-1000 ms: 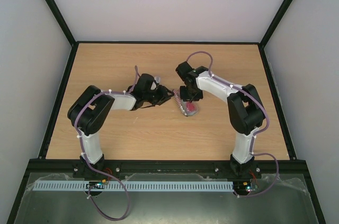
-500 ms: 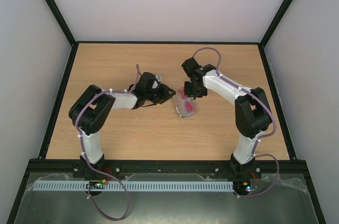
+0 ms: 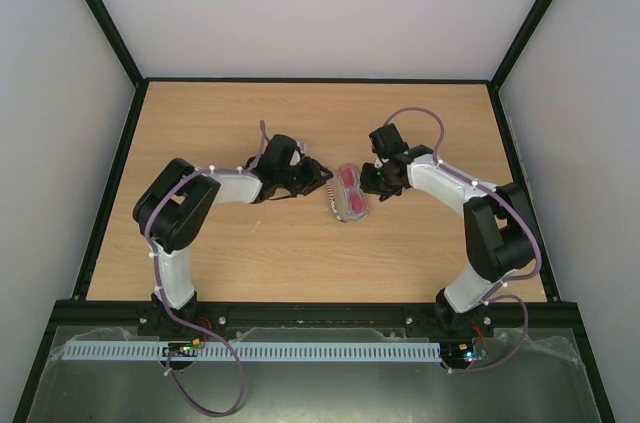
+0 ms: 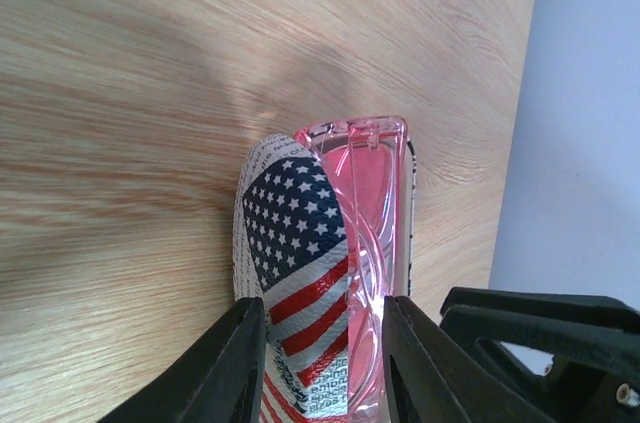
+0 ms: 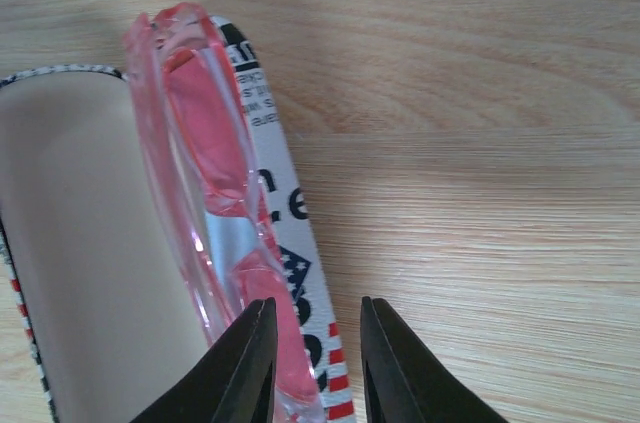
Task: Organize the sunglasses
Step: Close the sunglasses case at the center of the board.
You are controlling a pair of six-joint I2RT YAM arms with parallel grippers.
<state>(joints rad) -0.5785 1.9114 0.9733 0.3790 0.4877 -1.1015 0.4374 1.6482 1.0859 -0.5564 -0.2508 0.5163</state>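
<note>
Sunglasses (image 4: 368, 193) are seen lying inside the open flag-patterned case (image 4: 295, 243), near the middle of the table (image 5: 480, 143), between the two arms. Frame is made of glossy translucent pink plastic with a rounded rim and pink-tinted lenses. Case is oblong with rounded ends. Its outside is printed with white stars on navy and red-white stripes, and a strip of black lettering on white is seen along one rim. Its inside is lined in plain matte beige. Tabletop is finished in smooth light wood-grain laminate. Left gripper (image 4: 325, 308) is set part-way open, with its black fingers placed on both flanks of the case's near end and closed onto it. Right gripper (image 5: 318, 305) is seen with only a narrow gap, at the case's opposite side. The case's striped rim and a bit of pink frame are seen in that gap, but whether anything is pinched there cannot be told.
</note>
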